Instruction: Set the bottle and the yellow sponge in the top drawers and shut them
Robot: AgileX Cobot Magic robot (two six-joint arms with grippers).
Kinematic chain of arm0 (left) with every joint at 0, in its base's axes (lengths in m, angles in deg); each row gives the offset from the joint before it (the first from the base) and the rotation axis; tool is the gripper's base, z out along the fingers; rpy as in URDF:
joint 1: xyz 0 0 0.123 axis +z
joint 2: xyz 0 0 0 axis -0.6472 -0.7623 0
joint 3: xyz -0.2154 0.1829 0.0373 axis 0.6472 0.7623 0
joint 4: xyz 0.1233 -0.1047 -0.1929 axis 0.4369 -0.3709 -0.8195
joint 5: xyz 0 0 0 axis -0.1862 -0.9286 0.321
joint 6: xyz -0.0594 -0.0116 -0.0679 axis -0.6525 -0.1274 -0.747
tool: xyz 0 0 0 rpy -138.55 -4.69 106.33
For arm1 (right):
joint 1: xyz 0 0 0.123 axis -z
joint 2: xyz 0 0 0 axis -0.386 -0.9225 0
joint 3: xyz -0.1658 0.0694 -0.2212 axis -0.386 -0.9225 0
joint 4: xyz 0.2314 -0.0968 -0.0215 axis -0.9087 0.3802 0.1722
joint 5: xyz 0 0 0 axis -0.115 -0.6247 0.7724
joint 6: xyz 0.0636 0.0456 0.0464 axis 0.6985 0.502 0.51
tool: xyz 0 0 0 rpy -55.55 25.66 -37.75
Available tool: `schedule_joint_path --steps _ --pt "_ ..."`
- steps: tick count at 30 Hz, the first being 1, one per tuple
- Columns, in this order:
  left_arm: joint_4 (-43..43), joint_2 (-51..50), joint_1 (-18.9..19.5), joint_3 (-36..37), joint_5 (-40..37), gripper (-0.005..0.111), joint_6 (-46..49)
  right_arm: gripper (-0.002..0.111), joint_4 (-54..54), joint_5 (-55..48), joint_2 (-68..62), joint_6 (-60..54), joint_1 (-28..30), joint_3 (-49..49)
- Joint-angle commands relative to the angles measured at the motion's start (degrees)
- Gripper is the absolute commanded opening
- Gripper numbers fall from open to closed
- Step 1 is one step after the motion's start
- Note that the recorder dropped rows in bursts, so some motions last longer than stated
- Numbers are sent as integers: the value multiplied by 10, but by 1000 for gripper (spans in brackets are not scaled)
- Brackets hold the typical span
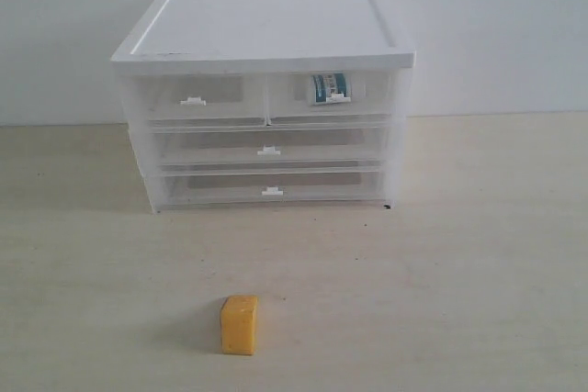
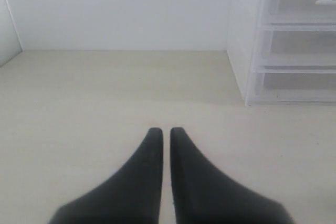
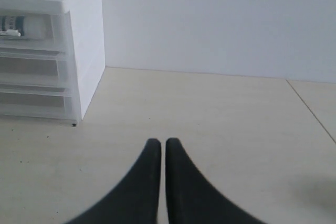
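Observation:
The yellow sponge stands on the table near the front, well apart from the cabinet. The bottle lies inside the right top drawer, its teal label showing through the clear front; it also shows in the right wrist view as the bottle. The left top drawer holds nothing that I can see. Both top drawers look pushed in. My left gripper is shut and empty over bare table left of the cabinet. My right gripper is shut and empty over the table right of the cabinet. Neither gripper shows in the exterior view.
The white-topped cabinet stands at the back middle against a white wall. Below the top drawers are two full-width drawers, both pushed in. A side wall panel rises at the table's far left.

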Motion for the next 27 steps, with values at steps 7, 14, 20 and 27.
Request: schedule_joint_path --steps 7,14,20,27 --pt "-2 2 2 2 2 4 2 1 -24 31 20 -18 3 -54" --pt "-2 2 2 2 2 4 2 1 -46 32 68 -24 3 -105" --pt "-2 2 2 2 2 4 2 1 -58 50 68 -26 3 -135" --pt "-2 2 2 2 2 4 2 1 -64 61 68 -27 3 -141"
